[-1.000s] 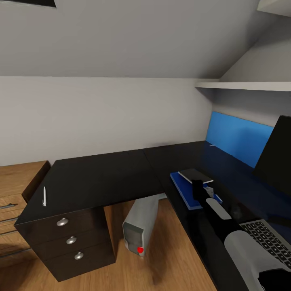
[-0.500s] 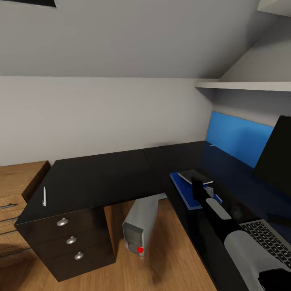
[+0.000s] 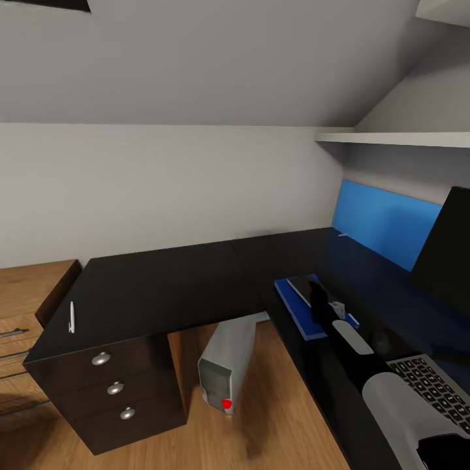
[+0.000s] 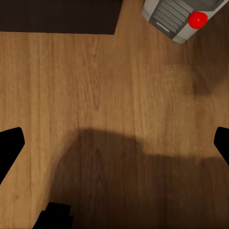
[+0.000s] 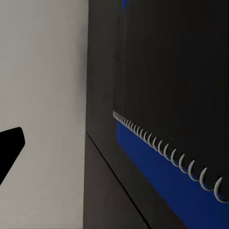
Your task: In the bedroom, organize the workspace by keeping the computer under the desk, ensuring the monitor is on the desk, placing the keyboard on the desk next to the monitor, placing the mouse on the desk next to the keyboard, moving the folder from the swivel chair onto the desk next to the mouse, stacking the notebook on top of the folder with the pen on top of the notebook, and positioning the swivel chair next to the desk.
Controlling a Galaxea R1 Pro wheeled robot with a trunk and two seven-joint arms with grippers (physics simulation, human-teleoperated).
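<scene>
I hold the right gripper [image 3: 318,301] over the notebook [image 5: 181,81] stacked on the folder [image 5: 157,183]; its finger spread I cannot tell. Left fingers [image 4: 10,145] wide. Judged next: fetch the pen [image 3: 72,317], well apart on the surface [image 3: 156,287].

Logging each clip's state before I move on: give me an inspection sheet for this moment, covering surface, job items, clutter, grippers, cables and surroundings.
Surface: black L-shaped desk, top mostly bare.
Job items: blue folder lies on the desk with the dark notebook on it; white pen lies alone at the far end over the drawers; computer stands tilted on the floor, partly under the desk; keyboard and monitor at the right edge.
Clutter: nothing seen.
Grippers: right gripper sits over the notebook, fingers' state unclear; left gripper open, facing the wooden floor.
Cables: nothing seen.
Surroundings: wooden chest beside the desk, blue wall panel, white shelf.
</scene>
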